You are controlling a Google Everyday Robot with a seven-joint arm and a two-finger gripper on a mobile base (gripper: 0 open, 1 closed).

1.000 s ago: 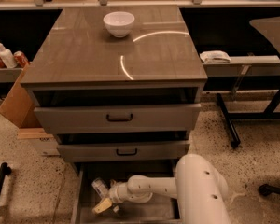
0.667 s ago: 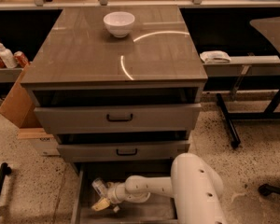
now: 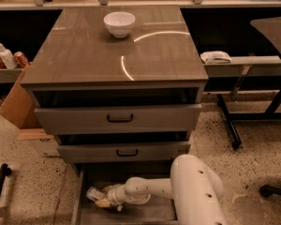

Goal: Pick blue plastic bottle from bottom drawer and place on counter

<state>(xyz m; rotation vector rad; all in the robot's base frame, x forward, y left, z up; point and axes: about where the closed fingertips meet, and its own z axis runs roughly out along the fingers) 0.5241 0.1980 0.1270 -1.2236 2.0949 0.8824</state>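
I find gripper (image 3: 107,199) at 7 o'clock in bottom drawer (image 3: 136,213) | it half-hides blue plastic bottle (image 3: 92,193) | drawer front cut off at 6 | arm (image 3: 196,191) hides drawer's right.

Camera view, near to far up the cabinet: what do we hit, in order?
Bottom drawer, open, with the gripper inside it at the blue plastic bottle → middle drawer → top drawer → counter → white bowl.
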